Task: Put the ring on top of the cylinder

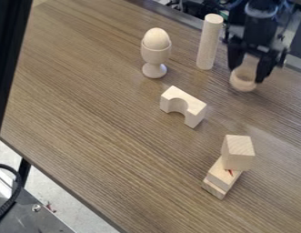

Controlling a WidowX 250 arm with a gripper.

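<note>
The gripper hangs at the upper right, directly over the pale wooden ring. It overlaps the ring's upper part, and whether the ring is held or rests on the table cannot be made out. To the left of the gripper, the tall pale cylinder stands upright on the table, a short gap away from the ring. Nothing sits on the cylinder's top.
An egg-shaped piece in a wooden cup stands left of the cylinder. An arch block lies near the centre of the wooden table. Stacked blocks are at the lower right. The table's far edge runs behind the cylinder.
</note>
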